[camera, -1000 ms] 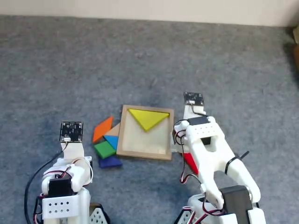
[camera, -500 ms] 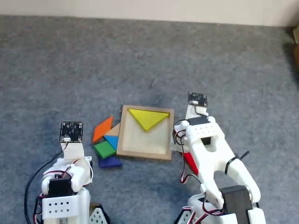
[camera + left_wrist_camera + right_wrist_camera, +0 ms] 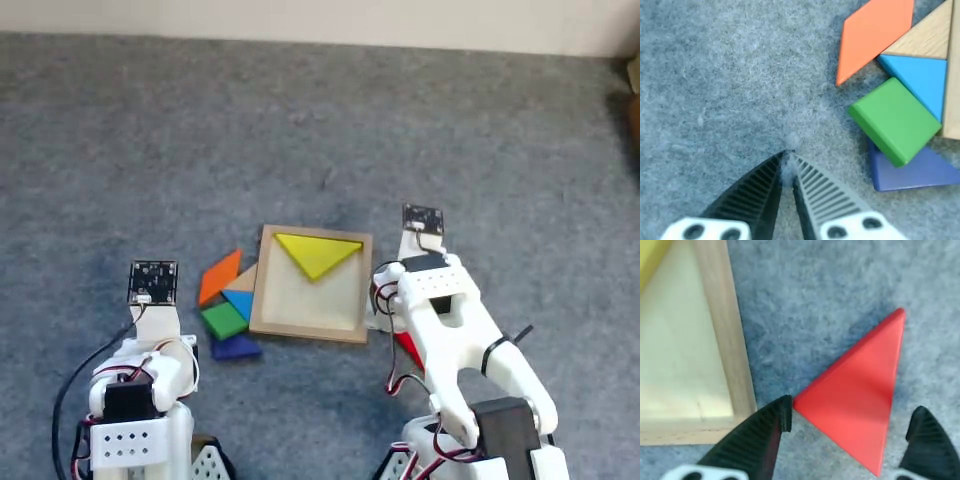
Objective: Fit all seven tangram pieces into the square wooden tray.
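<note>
The red triangle [image 3: 855,395] lies just outside the square wooden tray [image 3: 725,330], the right pincer [image 3: 852,416] spread wide astride it, one tip at its corner, while the left pincer [image 3: 788,159], all but closed and empty, sits off the tray's opposite side.

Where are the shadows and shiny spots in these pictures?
Left wrist view: a thin dark shadow where the green square meets the dark blue piece. Right wrist view: a pale sheen on the red triangle, and darker carpet beside the tray rim. High view: soft, even light, no hard shadows.
</note>
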`<action>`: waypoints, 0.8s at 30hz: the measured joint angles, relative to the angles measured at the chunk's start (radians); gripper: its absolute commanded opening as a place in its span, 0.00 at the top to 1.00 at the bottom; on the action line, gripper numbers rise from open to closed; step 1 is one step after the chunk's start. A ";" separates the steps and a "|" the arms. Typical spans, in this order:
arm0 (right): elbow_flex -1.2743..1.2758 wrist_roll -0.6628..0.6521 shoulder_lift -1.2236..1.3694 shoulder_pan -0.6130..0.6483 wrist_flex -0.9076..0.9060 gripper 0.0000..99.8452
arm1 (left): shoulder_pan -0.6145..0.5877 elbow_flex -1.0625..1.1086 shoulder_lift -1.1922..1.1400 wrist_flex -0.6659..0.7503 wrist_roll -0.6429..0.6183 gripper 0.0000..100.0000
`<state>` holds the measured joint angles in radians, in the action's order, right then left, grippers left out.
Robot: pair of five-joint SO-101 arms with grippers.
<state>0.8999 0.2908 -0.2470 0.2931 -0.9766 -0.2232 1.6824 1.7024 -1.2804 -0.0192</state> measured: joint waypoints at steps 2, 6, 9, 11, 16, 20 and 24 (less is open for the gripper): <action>0.000 0.000 0.000 0.000 0.000 0.66 | 0.000 0.000 0.000 0.000 0.000 0.99; 0.000 -0.003 0.000 0.000 0.000 0.71 | 0.000 0.000 0.000 0.000 0.000 0.99; 0.000 -0.051 0.000 0.000 0.000 0.79 | 0.000 0.000 0.000 0.000 0.000 0.99; 0.000 -0.063 0.000 -0.003 0.000 0.80 | 0.000 0.000 0.000 0.000 0.000 0.99; 0.000 -0.074 -0.012 -0.005 0.000 0.80 | 0.000 0.000 0.000 0.000 0.000 0.99; 0.000 -0.094 -0.012 -0.005 -0.002 0.80 | 0.000 0.000 0.000 0.000 0.000 0.99; 0.000 -0.140 -0.012 -0.003 -0.026 0.80 | 0.000 0.000 0.000 0.000 0.000 0.99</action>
<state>0.8999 0.1511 -0.2593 0.2900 -1.0027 -0.2232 1.6824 1.7024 -1.2804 -0.0192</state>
